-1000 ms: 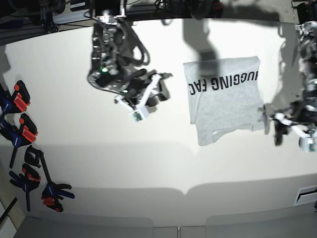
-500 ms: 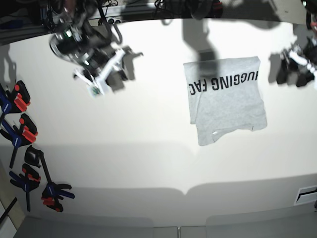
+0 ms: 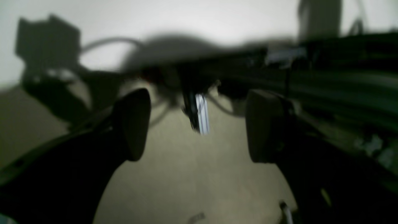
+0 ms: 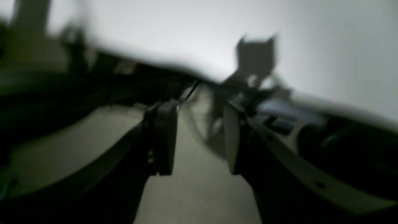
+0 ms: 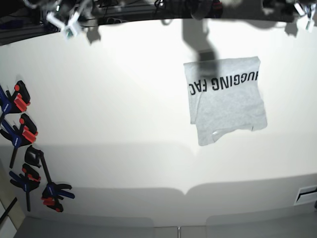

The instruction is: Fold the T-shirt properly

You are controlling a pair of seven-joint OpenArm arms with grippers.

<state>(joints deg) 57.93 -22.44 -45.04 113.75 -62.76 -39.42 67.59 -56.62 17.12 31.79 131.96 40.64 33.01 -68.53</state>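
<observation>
The T-shirt (image 5: 225, 101) lies flat on the white table (image 5: 124, 114), right of centre in the base view. It is folded into a rough rectangle, light grey, with black block lettering across its far part. Nothing touches it. Both arms are drawn back to the table's far edge: the right arm (image 5: 69, 25) shows at the top left and the left arm (image 5: 303, 10) at the top right. In its blurred wrist view my left gripper (image 3: 199, 127) stands wide open and empty. My right gripper (image 4: 198, 140) is also open, with nothing between its fingers.
Several black clamps with red and blue handles (image 5: 22, 139) lie along the table's left edge. A dark rack with cables (image 5: 148, 7) runs behind the far edge. The table's front edge (image 5: 183, 191) curves across the bottom.
Both arms have pulled away from the middle of the table to the far corners, the right arm to the upper left, the left arm to the upper right. The T-shirt has not moved.
</observation>
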